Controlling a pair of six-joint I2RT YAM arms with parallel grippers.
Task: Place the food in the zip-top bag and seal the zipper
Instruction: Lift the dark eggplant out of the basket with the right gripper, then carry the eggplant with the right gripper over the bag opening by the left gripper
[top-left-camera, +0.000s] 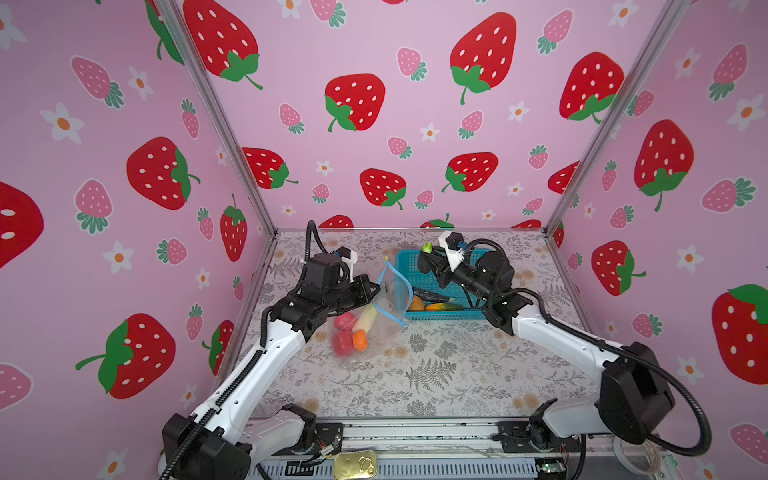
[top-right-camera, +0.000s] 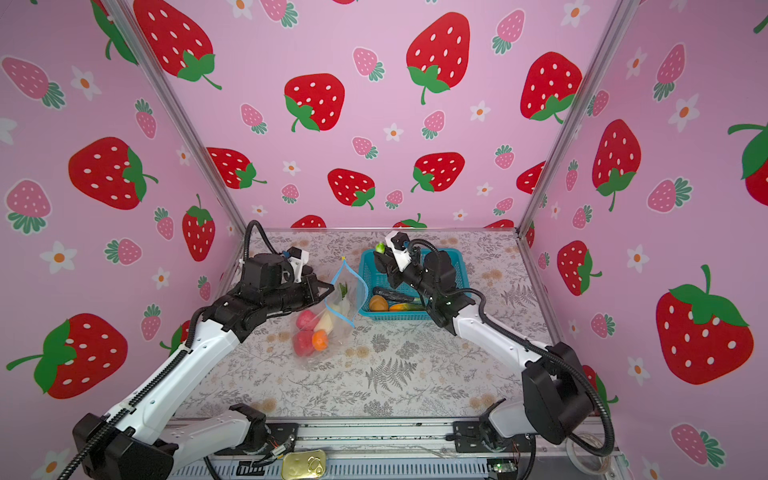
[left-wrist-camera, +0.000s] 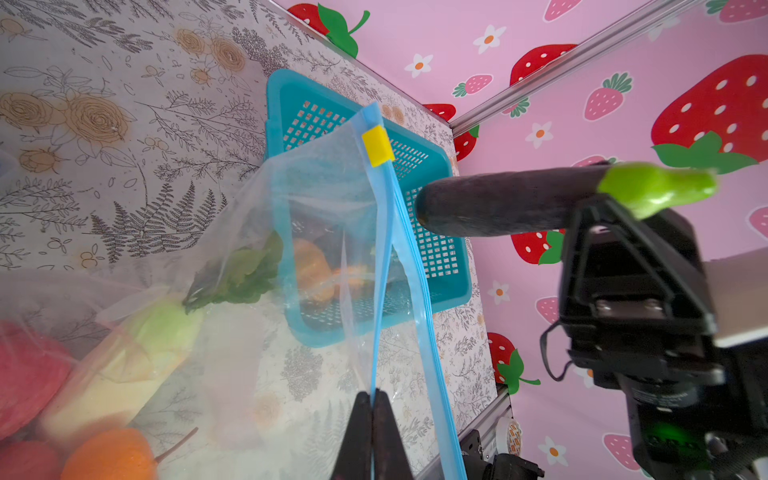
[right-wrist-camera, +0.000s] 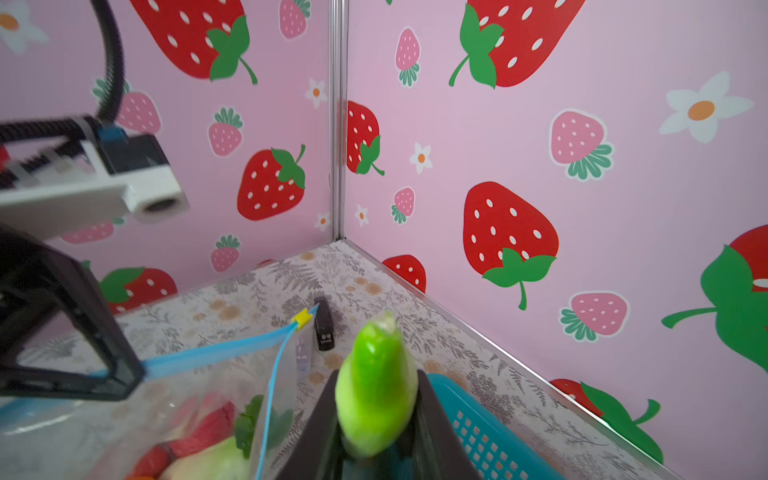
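Observation:
The zip-top bag stands open on the table, its light-blue zipper ending in a yellow slider. My left gripper is shut on one lip of the zipper and holds the mouth up. Inside the bag lie two red-pink lumps, an orange and a white radish. My right gripper is shut on a dark eggplant with a green stem, held in the air over the teal basket, just beside the bag's mouth. Orange and green-orange pieces lie in the basket.
The basket sits at the back, to the right of the bag. A small black object lies on the table near the back left corner. A gold tin and a tape roll rest on the front rail. Pink walls close three sides.

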